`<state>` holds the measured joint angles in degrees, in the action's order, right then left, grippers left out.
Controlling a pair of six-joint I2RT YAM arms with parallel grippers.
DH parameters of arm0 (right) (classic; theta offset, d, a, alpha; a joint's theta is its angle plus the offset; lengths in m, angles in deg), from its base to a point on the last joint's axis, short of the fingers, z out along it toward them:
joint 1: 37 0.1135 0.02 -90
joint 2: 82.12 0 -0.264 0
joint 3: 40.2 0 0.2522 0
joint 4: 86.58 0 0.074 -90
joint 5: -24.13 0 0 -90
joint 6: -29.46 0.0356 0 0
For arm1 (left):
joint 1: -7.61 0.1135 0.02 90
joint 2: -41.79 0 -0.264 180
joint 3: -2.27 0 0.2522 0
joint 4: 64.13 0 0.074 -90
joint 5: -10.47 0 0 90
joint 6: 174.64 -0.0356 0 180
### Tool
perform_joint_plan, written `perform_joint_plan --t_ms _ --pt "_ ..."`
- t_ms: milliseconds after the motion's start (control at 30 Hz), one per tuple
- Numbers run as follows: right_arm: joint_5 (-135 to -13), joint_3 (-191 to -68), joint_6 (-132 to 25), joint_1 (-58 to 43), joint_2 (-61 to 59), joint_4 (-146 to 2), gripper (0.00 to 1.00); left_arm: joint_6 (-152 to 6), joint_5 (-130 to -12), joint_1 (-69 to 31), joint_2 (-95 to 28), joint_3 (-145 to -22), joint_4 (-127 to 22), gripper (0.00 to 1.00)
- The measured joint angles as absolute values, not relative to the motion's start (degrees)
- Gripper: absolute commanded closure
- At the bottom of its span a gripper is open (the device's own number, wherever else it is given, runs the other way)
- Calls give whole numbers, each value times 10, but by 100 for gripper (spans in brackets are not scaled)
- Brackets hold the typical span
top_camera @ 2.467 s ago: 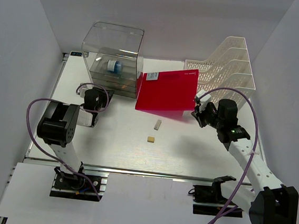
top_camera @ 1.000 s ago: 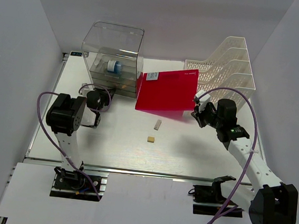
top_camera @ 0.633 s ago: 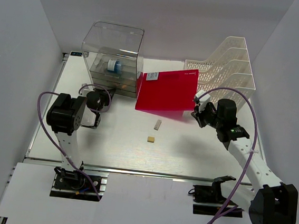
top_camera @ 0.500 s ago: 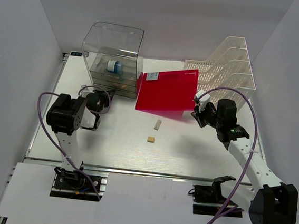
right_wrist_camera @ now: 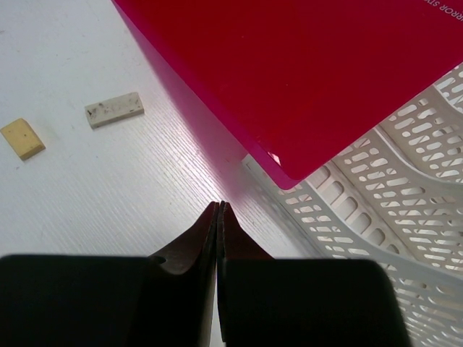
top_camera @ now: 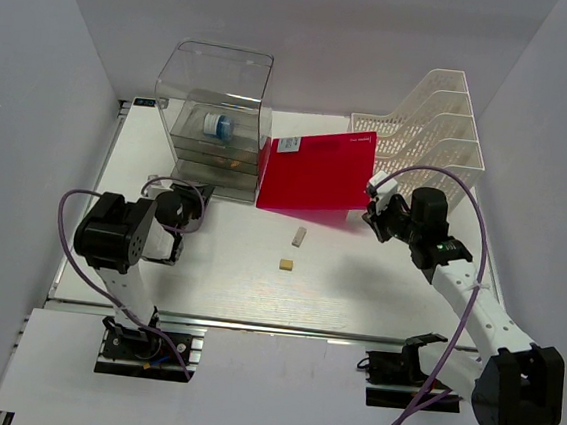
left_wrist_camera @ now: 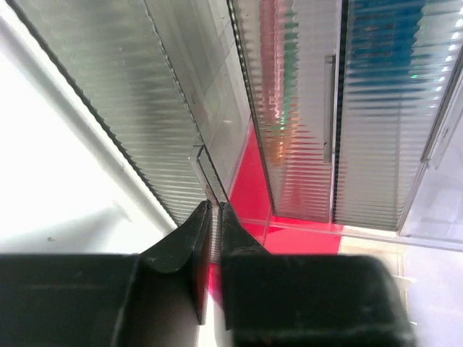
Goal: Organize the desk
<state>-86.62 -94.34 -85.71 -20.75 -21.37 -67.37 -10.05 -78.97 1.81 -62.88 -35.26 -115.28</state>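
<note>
The white desk (top_camera: pixel 236 288) holds a clear plastic drawer box (top_camera: pixel 215 90) at the back left. My left gripper (top_camera: pixel 189 195) is at the box's bottom drawer (top_camera: pixel 211 180), which stands slid out a little. In the left wrist view the gripper (left_wrist_camera: pixel 215 206) is shut on the drawer's thin clear handle (left_wrist_camera: pixel 208 172), below its ribbed front (left_wrist_camera: pixel 130 108). My right gripper (top_camera: pixel 370 217) is shut and empty above the desk, by the lower right corner of a red folder (top_camera: pixel 318 171). In the right wrist view the gripper (right_wrist_camera: pixel 219 204) is just short of the folder (right_wrist_camera: pixel 304 65).
The folder leans against a white mesh file rack (top_camera: pixel 437 127), also in the right wrist view (right_wrist_camera: pixel 405 188). A white eraser (top_camera: pixel 299 236) and a yellow eraser (top_camera: pixel 285 265) lie mid-desk. A blue and white roll (top_camera: pixel 217 125) sits in an upper drawer. A silver rail (top_camera: pixel 253 322) edges the desk.
My left arm has drawn back toward the near edge, and the bottom drawer has slid out of the box with it. The right arm and the folder have not moved.
</note>
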Motion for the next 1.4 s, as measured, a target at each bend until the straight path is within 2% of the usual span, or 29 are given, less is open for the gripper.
perform_joint_plan --t_ms 67,133,167,233,267,300,367,433,533,567,633,700,733,800,833,900,933,1000,1033,1067,1133,1167,1200,1300,1400 --pt "-870 -943 -865 -208 -211 -671 78 -105 -787 19 -618 -351 -1139 57" --pt "-877 -943 -876 -208 -209 -664 69 -111 -782 21 -603 -353 -1119 55" --pt "-885 -943 -884 -208 -208 -658 60 -113 -777 23 -596 -355 -1108 54" --pt "-899 -943 -900 -208 -208 -649 48 -120 -769 26 -579 -359 -1084 47" --pt "-906 -943 -908 -208 -208 -645 37 -125 -766 26 -568 -360 -1070 47" --pt "-914 -943 -914 -208 -209 -640 34 -130 -764 26 -553 -360 -1053 41" --pt "-928 -943 -929 -208 -209 -632 30 -148 -759 27 -520 -362 -1019 41" --pt "-942 -943 -942 -208 -209 -623 31 -175 -756 27 -481 -368 -974 38" --pt "-959 -943 -960 -208 -208 -617 53 -235 -754 27 -403 -381 -880 36" --pt "-964 -943 -964 -208 -208 -613 75 -257 -753 27 -375 -386 -850 36" --pt "-976 -944 -974 -208 -205 -603 100 -311 -747 25 -330 -394 -793 38" --pt "-985 -944 -978 -208 -199 -593 100 -356 -734 24 -282 -405 -743 42" --pt "-989 -944 -979 -208 -197 -589 100 -381 -721 23 -266 -412 -715 52" --pt "-993 -944 -983 -208 -196 -587 100 -424 -682 19 -255 -433 -664 62" --pt "-995 -944 -983 -208 -196 -587 96 -445 -657 15 -257 -444 -641 71" --pt "-995 -944 -985 -208 -196 -587 83 -480 -612 3 -267 -461 -601 74" --pt "-995 -944 -986 -208 -196 -587 73 -497 -593 -8 -274 -469 -579 73" --pt "-995 -944 -985 -208 -196 -587 64 -526 -564 -37 -286 -482 -537 64" --pt "-995 -944 -986 -208 -196 -588 57 -541 -556 -54 -292 -489 -516 54" --pt "-994 -944 -985 -208 -196 -588 56 -556 -553 -75 -299 -500 -494 45" --pt "-992 -944 -987 -209 -196 -588 55 -585 -546 -123 -320 -530 -456 39" --pt "-991 -944 -987 -209 -196 -588 54 -599 -549 -149 -333 -547 -438 28" --pt "-990 -944 -987 -210 -196 -588 54 -615 -550 -176 -347 -563 -424 24" --pt "-988 -944 -987 -215 -196 -588 54 -651 -569 -252 -381 -597 -390 22" --pt "-988 -944 -985 -225 -196 -588 56 -696 -596 -315 -411 -611 -367 24"
